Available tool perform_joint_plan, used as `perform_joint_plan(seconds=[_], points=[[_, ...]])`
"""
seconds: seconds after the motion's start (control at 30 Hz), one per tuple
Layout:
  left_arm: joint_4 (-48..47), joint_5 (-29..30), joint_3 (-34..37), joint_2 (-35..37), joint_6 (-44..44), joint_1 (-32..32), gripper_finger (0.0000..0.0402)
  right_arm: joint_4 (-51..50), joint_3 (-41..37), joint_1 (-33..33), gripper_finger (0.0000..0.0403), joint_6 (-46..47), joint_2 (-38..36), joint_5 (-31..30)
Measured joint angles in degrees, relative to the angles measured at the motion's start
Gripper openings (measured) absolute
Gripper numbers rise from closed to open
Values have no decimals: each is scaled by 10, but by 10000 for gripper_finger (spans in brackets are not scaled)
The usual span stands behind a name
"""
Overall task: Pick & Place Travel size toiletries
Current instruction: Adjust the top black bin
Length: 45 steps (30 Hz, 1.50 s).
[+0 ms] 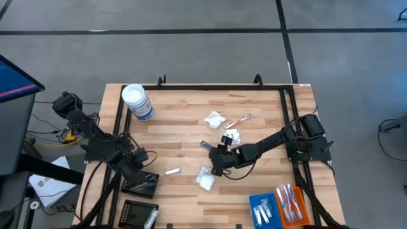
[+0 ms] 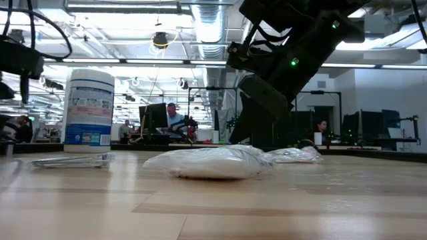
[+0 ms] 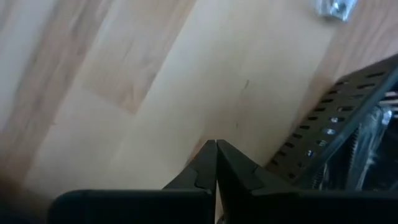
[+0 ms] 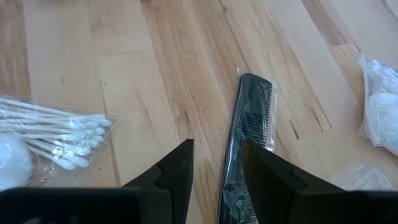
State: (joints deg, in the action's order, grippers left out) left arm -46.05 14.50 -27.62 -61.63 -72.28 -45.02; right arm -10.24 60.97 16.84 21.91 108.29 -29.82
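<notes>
A slim black comb in a clear wrapper [image 4: 250,118] lies flat on the wood, also visible in the high view as the comb [image 1: 207,146]. My right gripper [image 4: 217,155] [image 1: 217,157] is open and low over the table, one finger on each side of the comb's near end. I see no touch. White sachets [image 1: 214,119] [image 1: 232,135] [image 1: 205,180], a red-pink toothbrush [image 1: 240,119] and a silvery piece [image 1: 172,171] lie scattered nearby. My left gripper [image 3: 216,149] [image 1: 137,156] is shut over bare wood beside a black tray [image 3: 336,134].
A white-lidded jar [image 1: 137,102] stands at the far left. A bag of cotton swabs [image 4: 56,140] lies beside my right gripper. Blue tray [image 1: 262,208] holds short white wrapped pieces and orange tray [image 1: 291,203] holds toothbrushes at the near right edge. Two black trays [image 1: 141,184] [image 1: 140,213] sit near left.
</notes>
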Motion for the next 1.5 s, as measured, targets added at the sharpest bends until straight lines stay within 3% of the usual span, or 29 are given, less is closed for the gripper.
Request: perform_joint_plan(seconds=[0.07,0.2,0.3,0.4,0.7,1.03,1.23,1.5], points=[[-1,7,0,0,-10,-9,0,0,0,0,127,0,0,0],[-3,77,-1,1,2,-11,0,0,0,0,129,0,0,0],[-8,129,-19,1,38,-3,0,1,0,0,129,1,0,0],[-1,145,-49,1,93,9,0,2,0,0,128,1,0,0],[60,39,-127,-56,210,50,0,4,0,-1,128,1,0,0],[94,-2,-196,-186,310,68,0,4,0,-1,128,1,0,0],[88,-34,-201,-207,326,83,0,4,0,-1,129,1,0,0],[84,-35,-201,-204,317,84,0,4,0,-1,128,1,0,0]])
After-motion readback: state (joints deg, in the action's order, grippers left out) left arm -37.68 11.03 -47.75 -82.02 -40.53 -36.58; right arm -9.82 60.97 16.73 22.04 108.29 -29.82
